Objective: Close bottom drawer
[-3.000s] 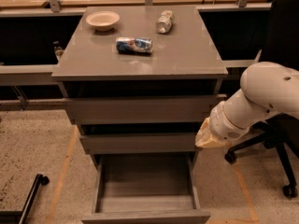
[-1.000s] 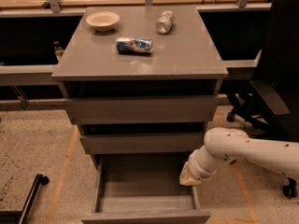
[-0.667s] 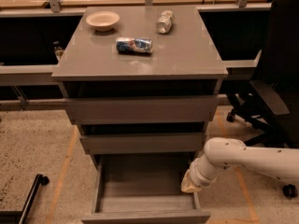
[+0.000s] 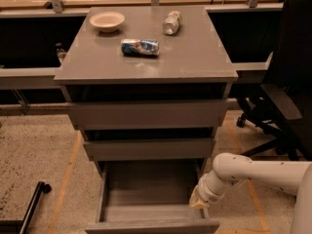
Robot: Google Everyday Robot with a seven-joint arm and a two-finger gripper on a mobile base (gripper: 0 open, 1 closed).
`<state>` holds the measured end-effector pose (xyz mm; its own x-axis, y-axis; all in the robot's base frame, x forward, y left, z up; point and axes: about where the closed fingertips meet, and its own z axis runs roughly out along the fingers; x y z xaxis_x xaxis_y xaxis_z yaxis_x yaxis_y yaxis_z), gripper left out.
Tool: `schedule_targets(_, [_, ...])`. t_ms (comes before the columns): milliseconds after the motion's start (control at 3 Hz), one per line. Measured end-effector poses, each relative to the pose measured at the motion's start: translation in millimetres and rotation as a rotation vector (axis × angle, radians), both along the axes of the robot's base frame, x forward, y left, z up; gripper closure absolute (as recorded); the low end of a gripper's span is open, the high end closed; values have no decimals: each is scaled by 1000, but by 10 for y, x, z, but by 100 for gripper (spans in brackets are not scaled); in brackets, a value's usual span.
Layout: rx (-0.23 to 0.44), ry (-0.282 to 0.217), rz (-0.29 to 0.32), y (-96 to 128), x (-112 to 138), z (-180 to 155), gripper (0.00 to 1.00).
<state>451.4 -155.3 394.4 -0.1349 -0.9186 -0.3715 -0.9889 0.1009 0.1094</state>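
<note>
Down low at the cabinet's right side, my gripper (image 4: pixel 199 200) sits against the right wall of the bottom drawer (image 4: pixel 146 193), close to its front corner, with the arm reaching in from the right. The gripper is closed, and its tip is tucked against the drawer edge.

The bottom drawer lies directly left of the gripper. It is pulled well out, its grey box interior showing and its front down-left of the gripper at the lower edge of view. Above the gripper, the middle drawer front (image 4: pixel 148 149) and top drawer front (image 4: pixel 146 113) look pushed in. Higher up, on the cabinet top (image 4: pixel 195 57), are a bowl (image 4: pixel 107 21), a crushed can (image 4: pixel 140 47) and a second drink can, none of them involved. An office chair (image 4: pixel 287 96) stands up-right of the gripper.

As I read it, the approach is mostly done but the closing hasn't started. I still need to bring the gripper round onto the drawer's front face and push until it lines up under the middle front.
</note>
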Motion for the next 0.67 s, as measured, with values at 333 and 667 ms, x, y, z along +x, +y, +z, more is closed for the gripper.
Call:
schedule_targets(333, [-28,-5,-15,22,37,-217,100])
schedule_targets(667, [-25,13,-27,36,107,-553,100])
